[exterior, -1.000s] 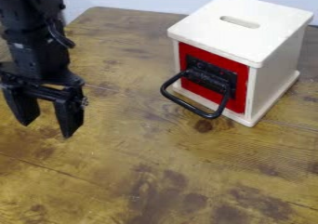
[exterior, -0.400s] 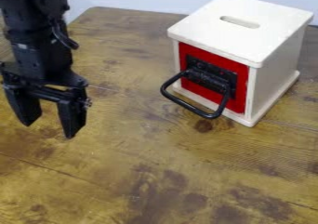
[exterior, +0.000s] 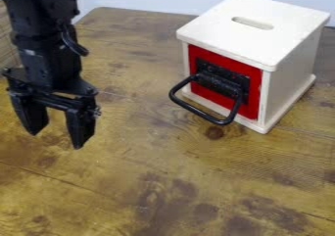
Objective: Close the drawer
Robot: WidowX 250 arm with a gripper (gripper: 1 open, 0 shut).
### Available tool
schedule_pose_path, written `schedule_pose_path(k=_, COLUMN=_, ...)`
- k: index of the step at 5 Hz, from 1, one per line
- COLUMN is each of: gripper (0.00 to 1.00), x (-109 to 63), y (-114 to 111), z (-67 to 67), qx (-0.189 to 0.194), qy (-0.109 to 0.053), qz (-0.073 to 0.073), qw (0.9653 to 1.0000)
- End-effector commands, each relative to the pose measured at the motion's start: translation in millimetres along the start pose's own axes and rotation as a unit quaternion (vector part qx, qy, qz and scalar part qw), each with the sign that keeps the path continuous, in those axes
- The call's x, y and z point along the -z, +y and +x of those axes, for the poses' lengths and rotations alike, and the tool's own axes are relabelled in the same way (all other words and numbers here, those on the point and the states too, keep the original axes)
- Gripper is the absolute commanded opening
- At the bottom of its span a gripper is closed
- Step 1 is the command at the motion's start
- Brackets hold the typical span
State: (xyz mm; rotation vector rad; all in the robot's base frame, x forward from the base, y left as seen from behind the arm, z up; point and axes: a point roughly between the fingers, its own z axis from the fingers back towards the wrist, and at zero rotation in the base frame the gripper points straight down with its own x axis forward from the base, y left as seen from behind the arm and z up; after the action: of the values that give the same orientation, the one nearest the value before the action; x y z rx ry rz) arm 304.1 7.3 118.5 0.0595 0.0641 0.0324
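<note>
The drawer has a red square front with a black loop handle hanging toward the table. It sits in a pale cream wooden cube box with a slot on top, at the upper right. The red front sits about level with the box's face. My gripper hangs at the left, well apart from the box, pointing down just above the table. Its two black fingers stand apart, open and empty.
The wooden table is worn and stained brown. Its far edge runs behind the box, with a pale wall beyond. The black arm rises above the gripper at the left.
The gripper has shifted slightly to the right, toward the box, still open. The drawer and box have not moved.
</note>
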Motion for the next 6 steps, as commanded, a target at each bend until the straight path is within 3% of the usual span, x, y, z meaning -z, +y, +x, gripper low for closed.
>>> schedule_pose_path(k=1, gripper=1.00, x=-15.0, y=7.7, z=8.7, qx=-0.008, qy=-0.027, qz=0.003, qw=0.9996)
schedule_pose_path(k=3, gripper=1.00, x=-10.8, y=13.7, z=10.0, qx=-0.019, qy=-0.022, qz=0.004, qw=0.9996)
schedule_pose_path(k=6, gripper=1.00, x=-19.5, y=8.6, z=8.4, qx=-0.015, qy=-0.025, qz=-0.004, qw=0.9996)
